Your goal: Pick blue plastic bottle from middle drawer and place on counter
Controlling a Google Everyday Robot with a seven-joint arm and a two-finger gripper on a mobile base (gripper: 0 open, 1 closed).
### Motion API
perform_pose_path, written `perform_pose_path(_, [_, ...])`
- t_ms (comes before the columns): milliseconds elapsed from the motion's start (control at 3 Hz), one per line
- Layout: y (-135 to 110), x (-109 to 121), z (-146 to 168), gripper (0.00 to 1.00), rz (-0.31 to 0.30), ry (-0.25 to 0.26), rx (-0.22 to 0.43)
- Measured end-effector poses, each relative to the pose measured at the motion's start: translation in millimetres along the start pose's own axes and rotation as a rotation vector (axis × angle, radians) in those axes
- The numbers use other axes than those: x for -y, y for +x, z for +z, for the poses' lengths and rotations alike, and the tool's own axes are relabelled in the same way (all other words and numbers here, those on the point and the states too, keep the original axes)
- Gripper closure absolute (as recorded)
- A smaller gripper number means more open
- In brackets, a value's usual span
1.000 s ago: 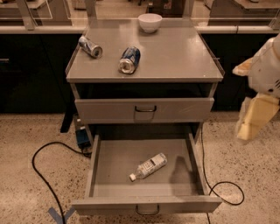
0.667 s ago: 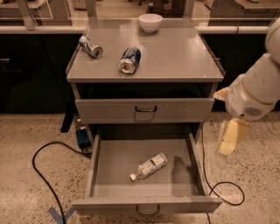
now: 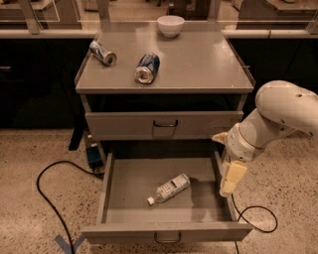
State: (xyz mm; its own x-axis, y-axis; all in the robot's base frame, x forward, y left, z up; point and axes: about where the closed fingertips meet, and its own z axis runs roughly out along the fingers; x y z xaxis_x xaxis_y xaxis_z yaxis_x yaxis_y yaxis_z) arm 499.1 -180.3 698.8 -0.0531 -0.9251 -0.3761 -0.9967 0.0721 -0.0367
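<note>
My gripper (image 3: pixel 229 188) hangs pointing down over the right wall of the open drawer (image 3: pixel 130 184), empty as far as I can see; whether it is open or closed I cannot tell. The bottle (image 3: pixel 168 189) lies on its side on the drawer floor, white cap toward the front left, apart from me on my left. On the counter (image 3: pixel 203 62) lie a silver can (image 3: pixel 103 52) and a blue can (image 3: pixel 147 68), and a white bowl (image 3: pixel 170 25) stands at the back.

Speckled floor (image 3: pixel 30 223) lies below me, a black cable (image 3: pixel 39 186) looping over it at left. Behind stand dark cabinets (image 3: pixel 35 84) under a pale ledge (image 3: pixel 49 33) with glass panes (image 3: pixel 59 12). My gripper (image 3: pixel 232 179) hangs low at right.
</note>
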Motion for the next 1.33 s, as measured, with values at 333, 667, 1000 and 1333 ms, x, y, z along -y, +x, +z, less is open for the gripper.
perform_pose_path(333, [-0.3,0.0,-0.5,0.00,0.000,0.001,0.000])
perform_pose_path(667, [-1.4,-4.7,24.8,0.00,0.003,-0.022,0.026])
perform_pose_path(1000, [-10.4,-7.7,85.1,0.00,-0.003,-0.054,0.082])
perform_pose_path(1333, [-26.5,0.6,141.3,0.00,-0.009,-0.043,0.114])
